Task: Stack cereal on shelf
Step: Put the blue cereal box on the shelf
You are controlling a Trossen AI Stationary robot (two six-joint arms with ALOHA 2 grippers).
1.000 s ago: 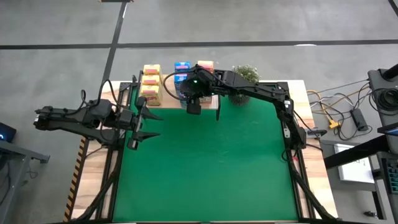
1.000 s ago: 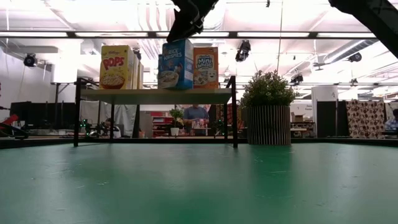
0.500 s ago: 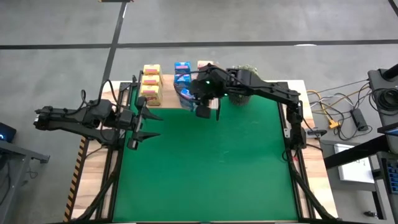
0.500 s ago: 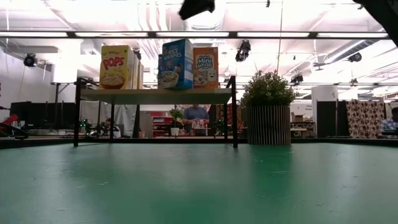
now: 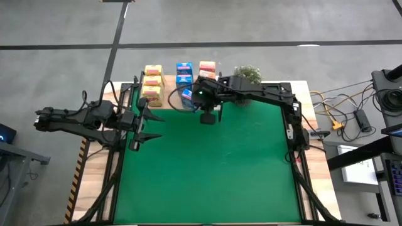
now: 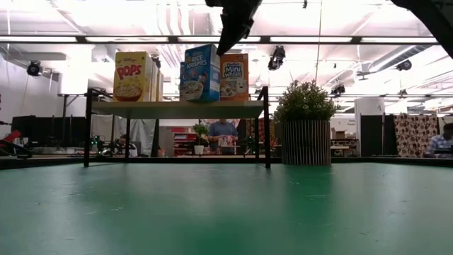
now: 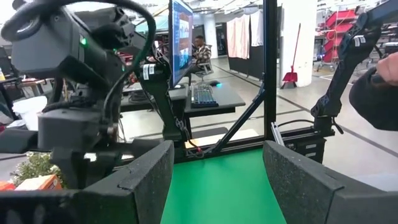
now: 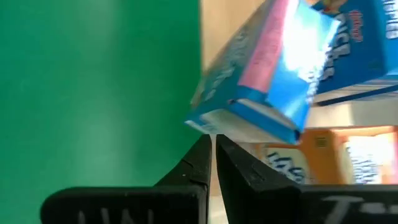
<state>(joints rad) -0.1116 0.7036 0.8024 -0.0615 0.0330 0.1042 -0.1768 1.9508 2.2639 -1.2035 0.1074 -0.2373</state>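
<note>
The right arm reaches across the far side of the table, its wrist pointing down and its right gripper hanging in the air with fingers pressed together (nothing between them). The left arm lies crosswise over the table's left edge, left gripper spread wide, empty

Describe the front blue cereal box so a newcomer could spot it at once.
Start at the wooden shelf at the table's far edge, left of the potted plant. Three rows of cereal stand on it: yellow, blue, orange-red. The front blue box heads the middle row, right below the shut right gripper; unlike its square-set neighbours, it sits skewed and tilted.
</note>
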